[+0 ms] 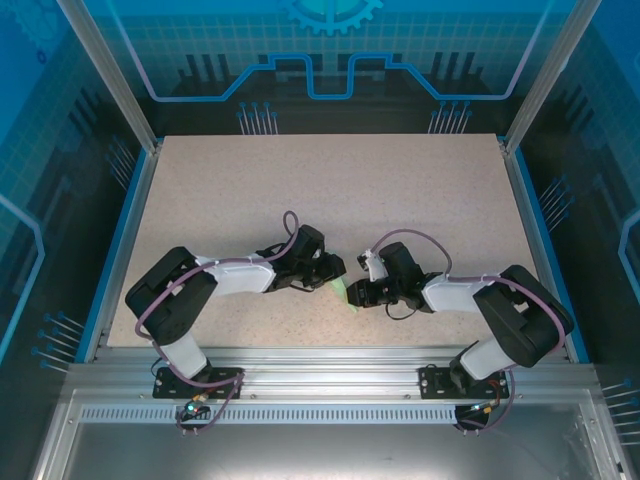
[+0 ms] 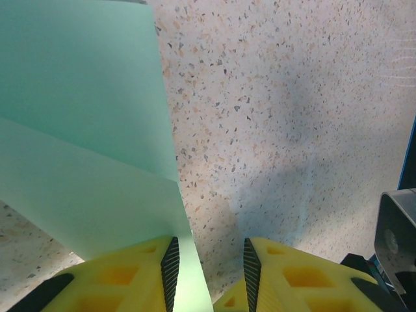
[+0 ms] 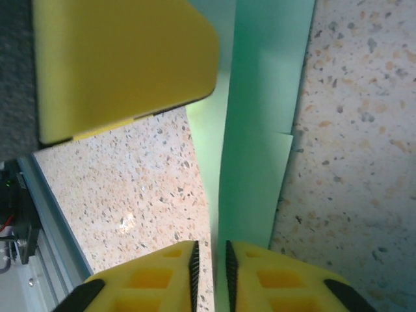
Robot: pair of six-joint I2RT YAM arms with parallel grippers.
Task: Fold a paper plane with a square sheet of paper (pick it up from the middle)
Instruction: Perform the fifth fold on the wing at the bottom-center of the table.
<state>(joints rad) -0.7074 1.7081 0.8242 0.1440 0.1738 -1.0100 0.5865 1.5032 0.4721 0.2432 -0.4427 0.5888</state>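
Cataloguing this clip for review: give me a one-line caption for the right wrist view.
Right gripper closing on the folded mint-green paper, speckled table beneath.

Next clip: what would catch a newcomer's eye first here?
A part-folded pale mint-green paper lies near the front middle of the speckled table. The right gripper is closing on a raised fold of it from one side. The left gripper stands part-open at its opposite edge.
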